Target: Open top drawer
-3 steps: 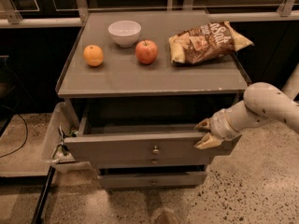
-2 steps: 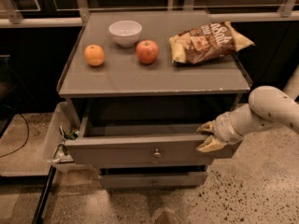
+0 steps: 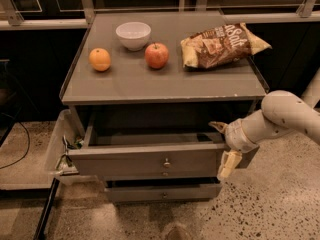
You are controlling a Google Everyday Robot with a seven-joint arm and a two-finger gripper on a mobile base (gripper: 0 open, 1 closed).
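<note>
The top drawer (image 3: 125,161) is a wide grey front with a small round knob (image 3: 166,162). It stands pulled out from under the grey tabletop (image 3: 165,84), and its dark inside shows. My gripper (image 3: 222,146) is at the right end of the drawer front. Its fingers are spread: one fingertip (image 3: 217,126) is at the drawer's top edge and the other (image 3: 226,167) hangs in front of the drawer face. It holds nothing.
An orange (image 3: 100,59), a white bowl (image 3: 133,35), a red apple (image 3: 157,55) and a chip bag (image 3: 225,45) lie on the tabletop. A narrower lower drawer (image 3: 160,192) sits below. A light bin (image 3: 57,149) stands left of the cabinet. The floor is speckled.
The gripper's fingers have spread apart at the drawer's right end, and the lower finger now hangs down in front of the face. The drawer stays pulled out, hardly moved.
</note>
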